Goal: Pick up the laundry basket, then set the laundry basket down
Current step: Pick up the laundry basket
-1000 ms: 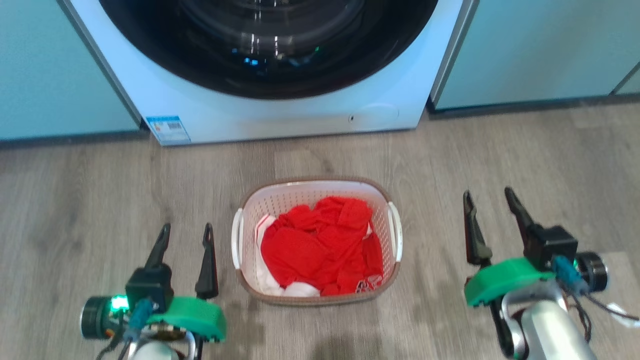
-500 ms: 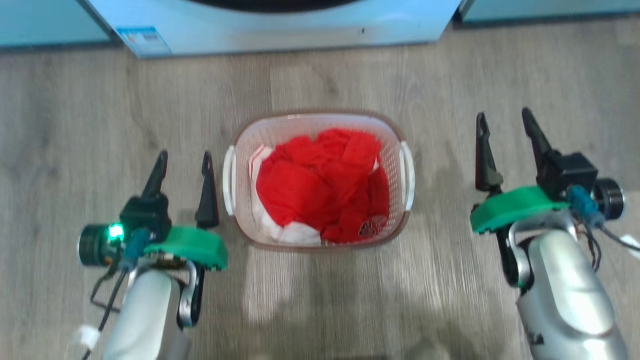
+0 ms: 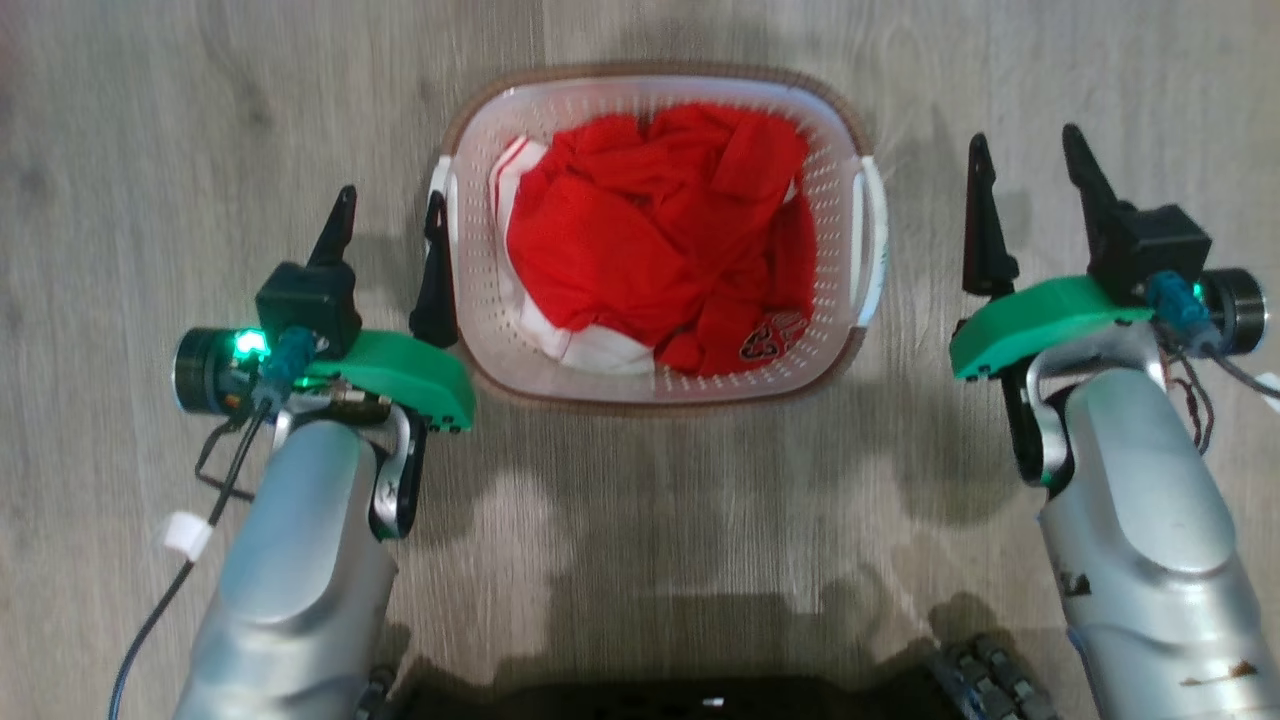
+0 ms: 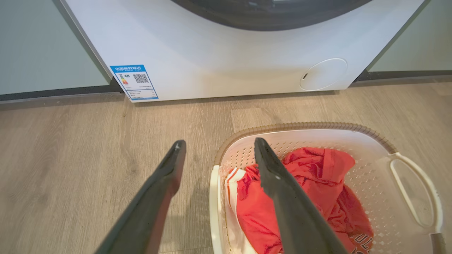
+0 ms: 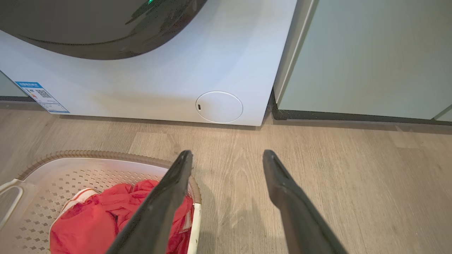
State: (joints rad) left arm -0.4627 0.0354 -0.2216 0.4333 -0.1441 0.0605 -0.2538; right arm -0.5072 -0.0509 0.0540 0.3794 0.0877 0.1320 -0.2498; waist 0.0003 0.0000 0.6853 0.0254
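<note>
The left gripper (image 3: 391, 195) and the right gripper (image 3: 1025, 137) both have their fingers spread, holding nothing. Between them, on the wooden floor (image 3: 150, 120), sits the laundry basket (image 3: 660, 392), heaped with red clothing (image 3: 650, 250). The left gripper's inner finger lies right at the near handle (image 4: 213, 197); I cannot tell whether it touches. The right gripper hangs apart from the far handle (image 3: 872, 230). A washing machine (image 4: 229, 53) stands ahead of the fingertips.

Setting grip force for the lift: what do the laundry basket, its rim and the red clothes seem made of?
Laundry basket: matte white moulded plastic by its look, walls pierced with regular holes. Rim: brown, woven-looking, probably moulded plastic too; real wicker cannot be excluded. Red clothes: soft fabric, possibly mesh knit, lying in crumpled folds.
</note>
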